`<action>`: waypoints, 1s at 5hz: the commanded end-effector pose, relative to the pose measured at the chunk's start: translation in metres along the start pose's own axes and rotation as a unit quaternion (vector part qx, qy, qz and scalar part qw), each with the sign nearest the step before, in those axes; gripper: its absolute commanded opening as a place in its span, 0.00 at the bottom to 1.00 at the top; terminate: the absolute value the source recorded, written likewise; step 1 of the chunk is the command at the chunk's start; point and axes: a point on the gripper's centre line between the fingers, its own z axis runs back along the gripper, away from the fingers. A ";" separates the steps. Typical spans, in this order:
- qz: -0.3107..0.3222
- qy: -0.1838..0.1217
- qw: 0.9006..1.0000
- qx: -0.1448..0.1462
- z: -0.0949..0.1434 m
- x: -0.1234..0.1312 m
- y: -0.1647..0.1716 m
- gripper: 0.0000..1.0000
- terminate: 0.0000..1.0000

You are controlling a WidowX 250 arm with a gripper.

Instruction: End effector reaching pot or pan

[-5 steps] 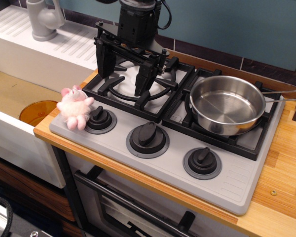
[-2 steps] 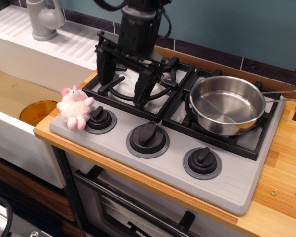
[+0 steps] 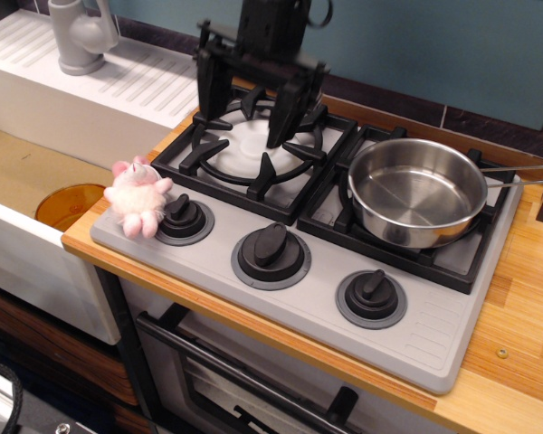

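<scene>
A round shiny stainless-steel pan (image 3: 418, 192) sits on the right burner of the grey stove, its thin metal handle (image 3: 523, 174) pointing right. My black gripper (image 3: 244, 127) hangs over the back of the left burner, to the left of the pan and apart from it. Its two long fingers (image 3: 281, 116) point down, spread wide, with nothing between them. It is raised above the grate.
A pink and white plush toy (image 3: 138, 197) lies by the left knob. Three black knobs (image 3: 271, 248) line the stove front. A white sink with a grey tap (image 3: 80, 34) is at the left, an orange plate (image 3: 68, 202) in its basin. Wooden counter (image 3: 516, 344) at right.
My gripper has shifted right and back, a little closer to the pan. The pan and the toy have not moved.
</scene>
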 end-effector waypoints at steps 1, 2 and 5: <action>0.036 0.006 0.999 -0.026 0.047 0.000 -0.029 1.00 0.00; 0.040 0.000 0.999 -0.028 0.045 -0.001 -0.040 1.00 0.00; 0.049 -0.027 0.998 -0.033 0.031 0.012 -0.068 1.00 0.00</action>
